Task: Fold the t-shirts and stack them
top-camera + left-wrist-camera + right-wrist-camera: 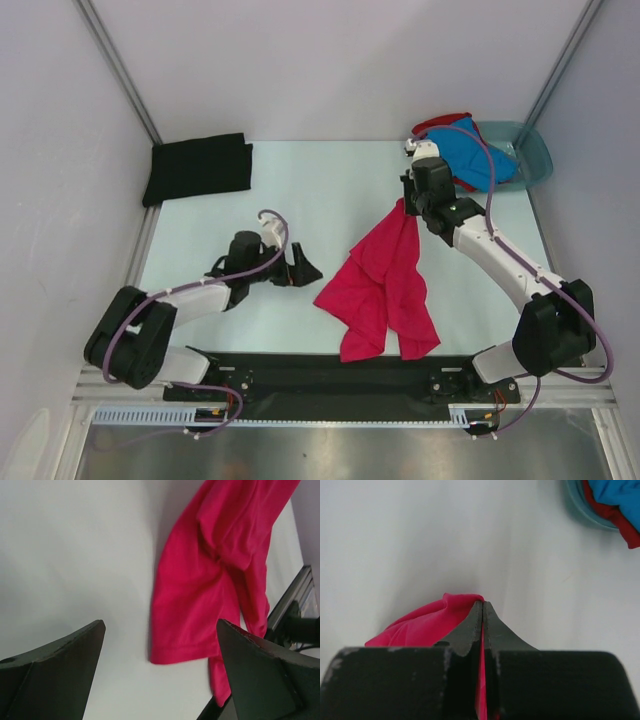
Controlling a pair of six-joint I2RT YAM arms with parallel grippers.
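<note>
My right gripper (405,208) (483,605) is shut on an edge of the magenta-pink t-shirt (385,285) (420,627) and holds it up. The rest of that shirt drapes crumpled toward the table's near edge. To its left my left gripper (300,270) (161,623) is low over the table and open, holding nothing. In the left wrist view the pink shirt (210,580) hangs just ahead and to the right. A folded black t-shirt (198,167) lies at the far left. A blue t-shirt (478,150) (615,495) lies on a red one (440,122) (615,522) at the far right.
A translucent teal basin (540,150) (575,502) at the far right corner holds the blue and red shirts. White walls with metal rails enclose the table on three sides. A black mounting strip (340,375) runs along the near edge between the arm bases.
</note>
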